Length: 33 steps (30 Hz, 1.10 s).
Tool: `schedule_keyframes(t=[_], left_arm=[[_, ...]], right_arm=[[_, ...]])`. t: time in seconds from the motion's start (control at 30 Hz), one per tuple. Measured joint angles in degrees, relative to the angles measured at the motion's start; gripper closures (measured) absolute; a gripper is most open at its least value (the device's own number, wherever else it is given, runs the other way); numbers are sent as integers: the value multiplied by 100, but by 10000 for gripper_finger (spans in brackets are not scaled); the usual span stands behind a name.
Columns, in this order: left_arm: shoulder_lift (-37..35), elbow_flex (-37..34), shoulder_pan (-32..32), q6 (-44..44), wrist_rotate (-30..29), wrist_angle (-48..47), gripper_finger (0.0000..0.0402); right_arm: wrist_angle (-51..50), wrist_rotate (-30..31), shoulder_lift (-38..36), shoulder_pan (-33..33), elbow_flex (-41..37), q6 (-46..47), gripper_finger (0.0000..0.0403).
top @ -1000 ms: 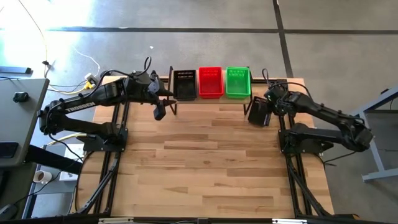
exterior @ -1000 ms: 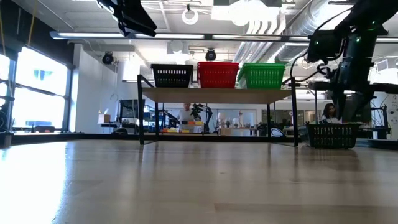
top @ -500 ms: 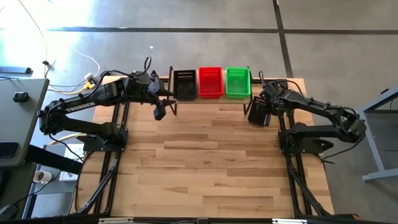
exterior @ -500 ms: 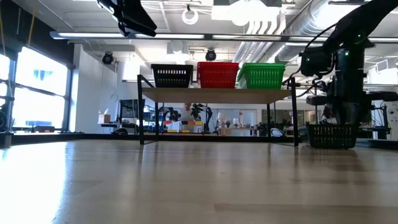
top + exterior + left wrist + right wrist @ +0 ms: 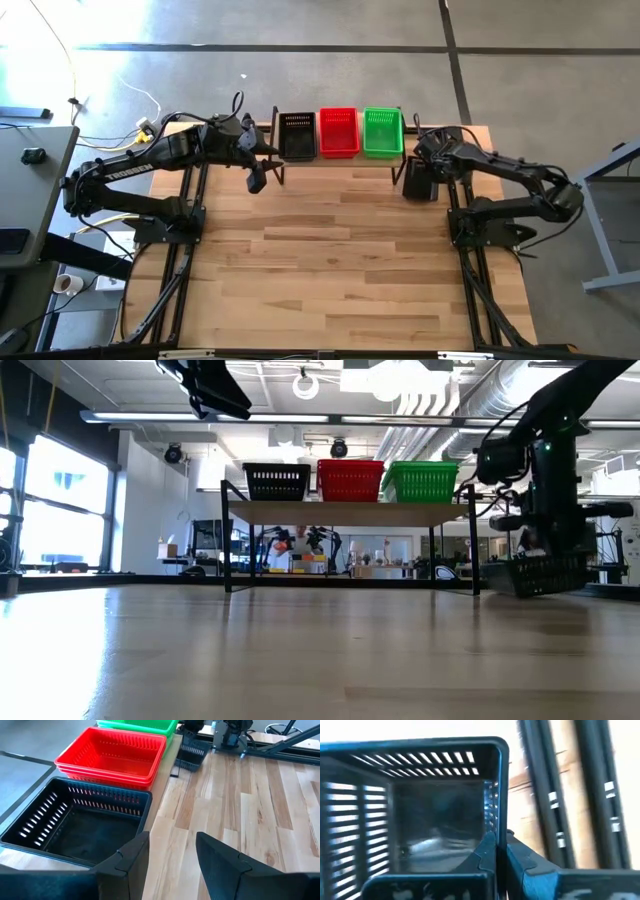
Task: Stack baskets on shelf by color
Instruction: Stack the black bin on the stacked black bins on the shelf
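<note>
The shelf stands at the table's far edge. On it sit a black basket, a red stack and a green stack, side by side. Right of the shelf, my right gripper is shut on another black basket, which is tilted just over the tabletop. My left gripper hangs open and holds nothing, above the table by the shelf's left end, close to the shelf's black basket. My right gripper pinches one side wall of the black basket at its rim, one finger inside the basket and one outside. The fingers come from above, pointing down. The basket hangs tilted, one end raised; whether its low end touches the table, I cannot tell.
The shelf's thin black legs stand just left of the held basket. Bare wooden tabletop stretches from the shelf to the near edge. People and equipment show in the room beyond the table.
My right gripper has come in over the black basket and shut on its side wall. The basket, which sat flat on the table, is now tipped with one end raised.
</note>
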Motion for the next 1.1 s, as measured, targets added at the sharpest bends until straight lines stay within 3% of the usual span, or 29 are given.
schedule_keyframes(t=[0.5,0.73,1.1], left_arm=[[2,0,-119,2,-86,17,248],[2,0,-558,213,-485,39,248],[2,0,-1402,410,-1190,52,248]], right_arm=[[-2213,1363,-716,939,1985,831,402],[-3327,2459,-743,1632,3380,1454,402],[-3308,3493,-681,2666,4748,1501,403]])
